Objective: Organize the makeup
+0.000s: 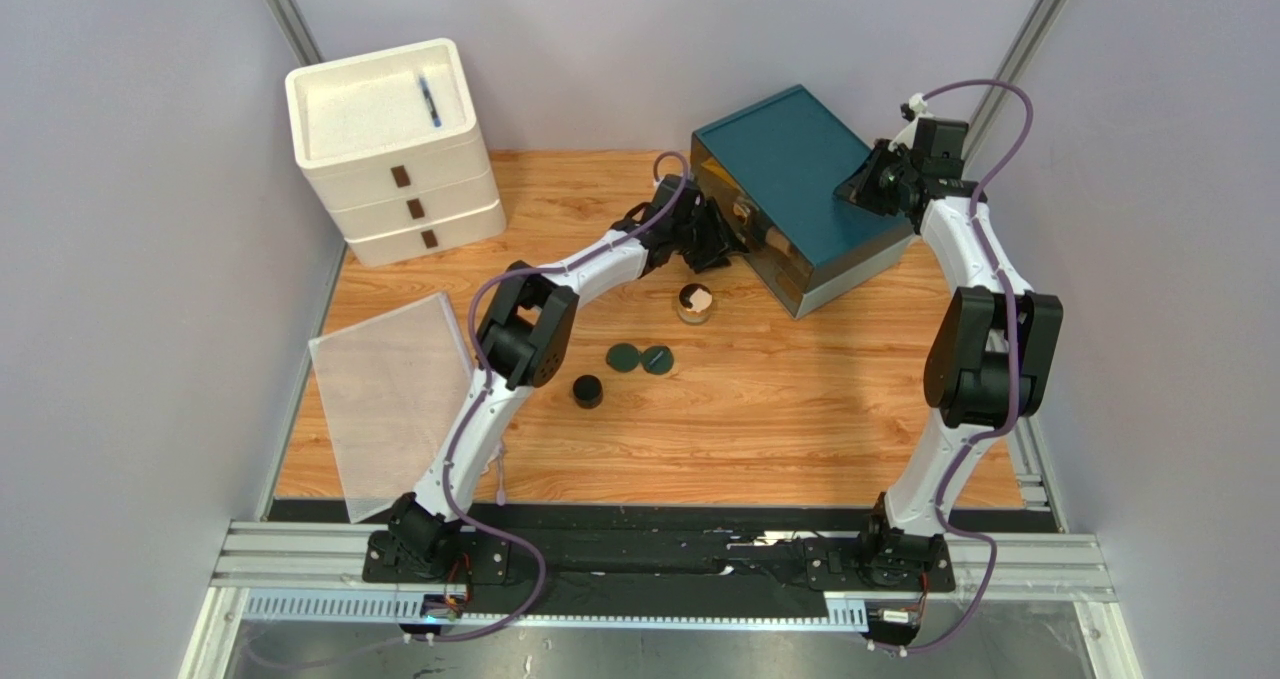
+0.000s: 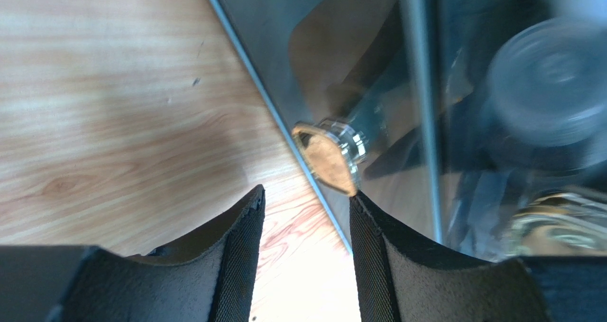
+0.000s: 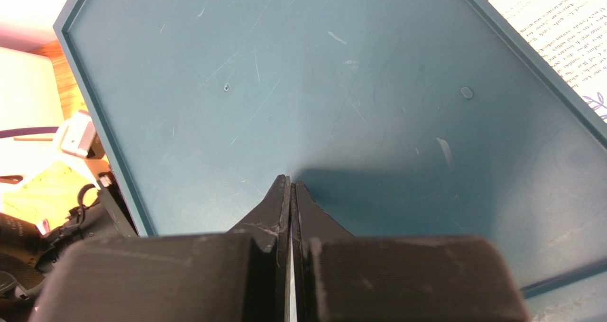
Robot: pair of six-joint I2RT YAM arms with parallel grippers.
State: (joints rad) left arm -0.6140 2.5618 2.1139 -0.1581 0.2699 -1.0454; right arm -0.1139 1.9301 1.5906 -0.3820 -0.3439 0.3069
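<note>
Nearest my bases, well in front of the teal box with a smoky clear front [image 1: 796,154], sits the black round jar [image 1: 588,391]. A little closer to the box lie the two dark green round compacts [image 1: 624,357], side by side. Just in front of the box stands the small gold-lidded jar [image 1: 694,304]. All four are out on the wooden table [image 1: 812,409], none in my grasp, so I judge they are to go inside the box once it is opened.

That is why my left pincer [image 2: 305,197] is at the box's front. Its fingers [image 2: 239,265] stand apart, clamped on nothing, in line with the copper-coloured knob [image 2: 329,158] on the clear door [image 2: 342,37]. The knob sits just ahead of the tips. Closing there should give me a pull on the door. Through the door I make out blurred shapes, one a round lid [image 2: 552,80], too soft to name.

My right pincer [image 3: 292,183] is pressed together and empty, tips down on the box's flat teal top [image 3: 320,87]. I take it this steadies the box against the pull.

Farthest, well left of the box, the white stacked drawer unit [image 1: 394,147] carries a blue pen [image 1: 428,102].
</note>
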